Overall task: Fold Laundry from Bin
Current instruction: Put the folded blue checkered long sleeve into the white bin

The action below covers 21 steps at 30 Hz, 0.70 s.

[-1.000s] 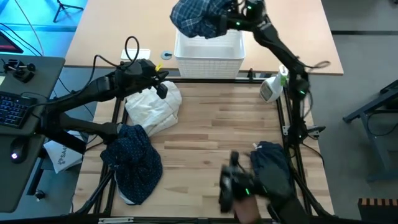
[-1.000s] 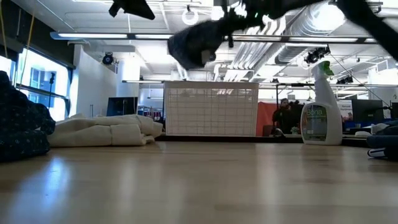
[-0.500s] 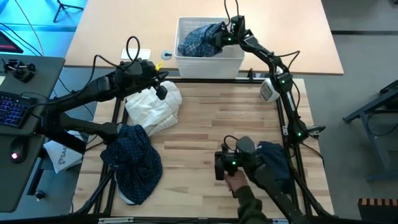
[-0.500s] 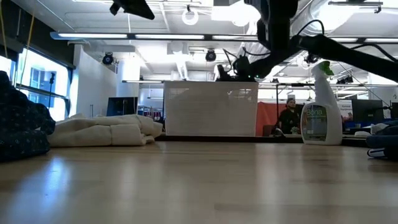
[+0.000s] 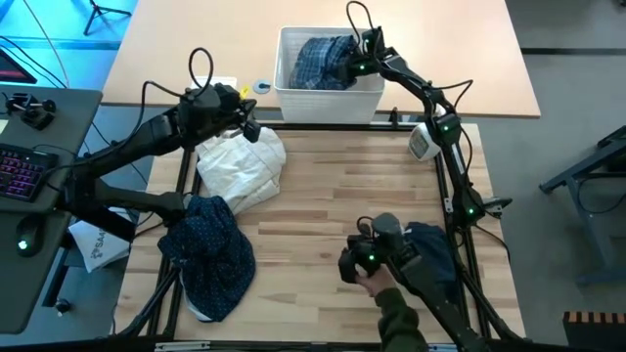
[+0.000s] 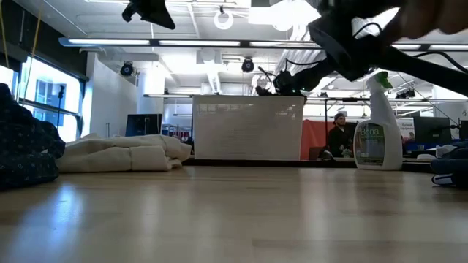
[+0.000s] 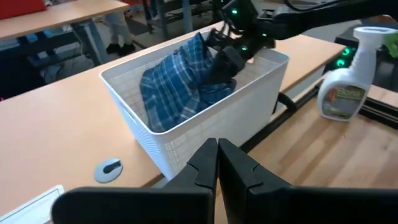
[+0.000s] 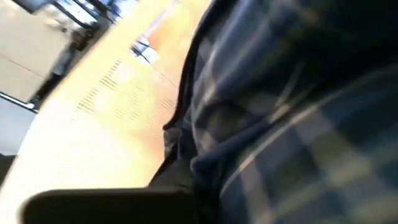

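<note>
Early in the job, judging by the lie of the cloth. On the table [image 5: 333, 215]: a navy dotted shirt [image 5: 210, 256] heaped at the left near corner and a plain dark navy piece [image 5: 432, 256] bunched at the right near edge, well apart, neither flattened nor folded. In the white bin [image 5: 328, 101], just beyond the table's far edge: the blue plaid shirt [image 5: 313, 61], crumpled and filling most of the inside. Left to do, as far as can be judged: getting the plaid shirt out, spreading each piece flat, folding all three.

Right tool [image 7: 227, 59]: down inside the bin at its right end, up against the plaid shirt, with plaid cloth close up in the right part of its own wrist view. Spread or pinching: cannot tell. Holding the shirt or merely touching it: cannot tell either.

Left tool [image 7: 217, 143]: pressed together, empty, hovering above the far edge of a cream cloth bag [image 5: 240, 166], pointed toward the bin, touching nothing.

Also there: a spray bottle [image 5: 426, 140] near the bin's right near corner, and a person's hand [image 5: 367, 286] with a dark device just beside the dark navy piece.
</note>
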### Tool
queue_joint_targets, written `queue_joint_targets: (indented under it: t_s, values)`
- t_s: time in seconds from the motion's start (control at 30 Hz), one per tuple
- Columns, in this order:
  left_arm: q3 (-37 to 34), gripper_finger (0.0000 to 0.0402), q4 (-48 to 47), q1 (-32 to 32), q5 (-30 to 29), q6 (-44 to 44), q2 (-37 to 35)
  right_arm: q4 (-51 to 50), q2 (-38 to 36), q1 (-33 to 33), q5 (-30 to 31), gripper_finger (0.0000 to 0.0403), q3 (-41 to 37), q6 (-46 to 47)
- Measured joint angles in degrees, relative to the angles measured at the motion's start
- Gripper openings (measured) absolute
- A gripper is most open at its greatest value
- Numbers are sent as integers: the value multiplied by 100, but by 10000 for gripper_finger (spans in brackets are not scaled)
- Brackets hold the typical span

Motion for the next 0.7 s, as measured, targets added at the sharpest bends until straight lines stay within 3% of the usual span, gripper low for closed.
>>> queue_joint_targets:
  t_s: [0.2, 0.3, 0.43, 0.7]
  values:
    - [0, 0, -1, 90, 209, -32, 2, -348, -16, -206, -438, 214, 2, 312]
    - [0, 0, -1, 90, 211, -33, 0, -568, -86, -342, -525, 259, 2, 756]
    - [0, 0, -1, 90, 211, -33, 2, -1159, -423, -462, -104, 277, 0, 580]
    - [0, 0, -1, 88, 213, -27, 0, -2008, -1488, -475, 1657, 279, 0, -261]
